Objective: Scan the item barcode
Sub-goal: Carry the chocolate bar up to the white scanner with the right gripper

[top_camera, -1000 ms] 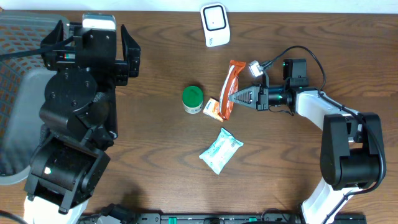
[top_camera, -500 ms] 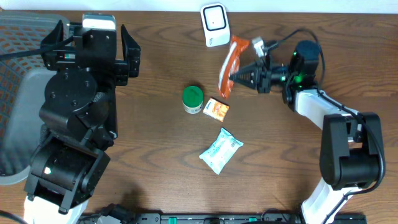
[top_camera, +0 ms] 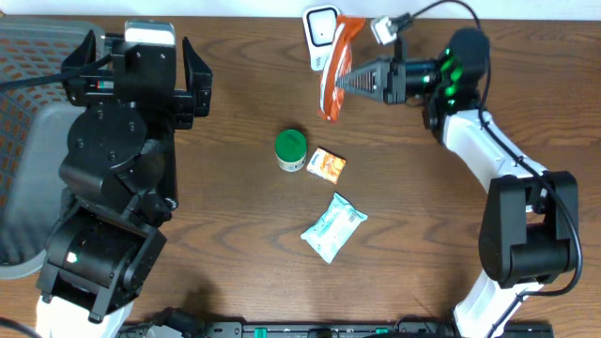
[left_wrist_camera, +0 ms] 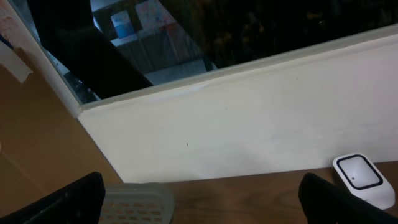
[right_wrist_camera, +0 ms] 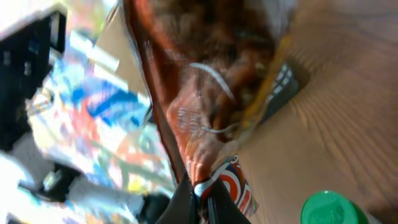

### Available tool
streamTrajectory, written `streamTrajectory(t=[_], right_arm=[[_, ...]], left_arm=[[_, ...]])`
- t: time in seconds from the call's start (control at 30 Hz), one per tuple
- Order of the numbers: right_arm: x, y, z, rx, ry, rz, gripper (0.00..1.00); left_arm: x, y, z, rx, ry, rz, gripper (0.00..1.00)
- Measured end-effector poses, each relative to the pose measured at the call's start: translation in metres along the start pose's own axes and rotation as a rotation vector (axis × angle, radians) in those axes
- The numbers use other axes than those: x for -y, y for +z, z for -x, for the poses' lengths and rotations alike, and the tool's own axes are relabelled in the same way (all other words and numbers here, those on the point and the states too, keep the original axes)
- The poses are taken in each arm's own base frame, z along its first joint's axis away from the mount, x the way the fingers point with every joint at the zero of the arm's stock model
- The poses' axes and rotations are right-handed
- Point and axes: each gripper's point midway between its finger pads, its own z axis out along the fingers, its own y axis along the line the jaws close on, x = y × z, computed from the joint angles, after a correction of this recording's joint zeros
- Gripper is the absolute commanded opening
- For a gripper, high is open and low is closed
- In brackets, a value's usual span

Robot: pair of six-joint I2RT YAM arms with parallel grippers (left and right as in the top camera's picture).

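Observation:
My right gripper point(top_camera: 346, 83) is shut on an orange snack packet point(top_camera: 334, 70) and holds it up in the air beside the white barcode scanner point(top_camera: 319, 36) at the table's back edge. In the right wrist view the packet point(right_wrist_camera: 211, 93) hangs blurred from the pinched fingertips point(right_wrist_camera: 200, 202). My left gripper point(top_camera: 136, 89) stays at the far left, raised and open with nothing in it. Its wrist view shows the two dark fingers point(left_wrist_camera: 68, 202) wide apart and the scanner point(left_wrist_camera: 364, 179) at the lower right.
A green-lidded jar point(top_camera: 291, 149), a small orange box point(top_camera: 328, 164) and a pale blue pouch point(top_camera: 332, 225) lie mid-table. A grey basket point(top_camera: 28, 178) sits at the left edge. The white wall point(left_wrist_camera: 249, 130) runs behind the table.
My right gripper has lifted the orange packet off the table and carried it back and left, up to the scanner. The small orange box stayed on the table. The left arm is still.

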Motion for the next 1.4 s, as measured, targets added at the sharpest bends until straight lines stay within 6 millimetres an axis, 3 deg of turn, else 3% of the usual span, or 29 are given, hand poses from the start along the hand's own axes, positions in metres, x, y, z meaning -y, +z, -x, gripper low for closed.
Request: streamTrajectory(t=[0.1,0.17,0.33,0.43,0.57,0.73,0.87,1.03,1.2,1.4], right_arm=[[0.007,-0.002,0.020,0.070,0.067,-0.054,0.01],[0.024,-0.006,0.032,0.146,0.133,-0.132,0.01],[0.067,-0.015,0.041,0.264,0.179,-0.340,0.02],[0.089,-0.015,0.033,0.256,0.164,-0.476,0.01],[0.108,-0.007,0.009,0.140,0.110,-0.652,0.01],[0.118,-0.002,-0.002,-0.040,-0.134,-0.870,0.01],[0.117,0.000,0.012,-0.141,-0.399,-0.979,0.01],[0.130,-0.011,0.032,-0.225,-0.660,-1.133,0.01],[0.172,-0.021,0.042,-0.325,-0.778,-1.240,0.01],[0.224,-0.017,0.055,-0.404,-0.884,-1.279,0.01]], left_arm=[[0.000,0.000,0.000,0.000,0.000,0.000,1.00],[0.000,0.000,0.000,0.000,0.000,0.000,1.00],[0.000,0.000,0.000,0.000,0.000,0.000,1.00],[0.000,0.000,0.000,0.000,0.000,0.000,1.00],[0.000,0.000,0.000,0.000,0.000,0.000,1.00],[0.000,0.000,0.000,0.000,0.000,0.000,1.00],[0.000,0.000,0.000,0.000,0.000,0.000,1.00],[0.000,0.000,0.000,0.000,0.000,0.000,1.00],[0.000,0.000,0.000,0.000,0.000,0.000,1.00],[0.000,0.000,0.000,0.000,0.000,0.000,1.00]])
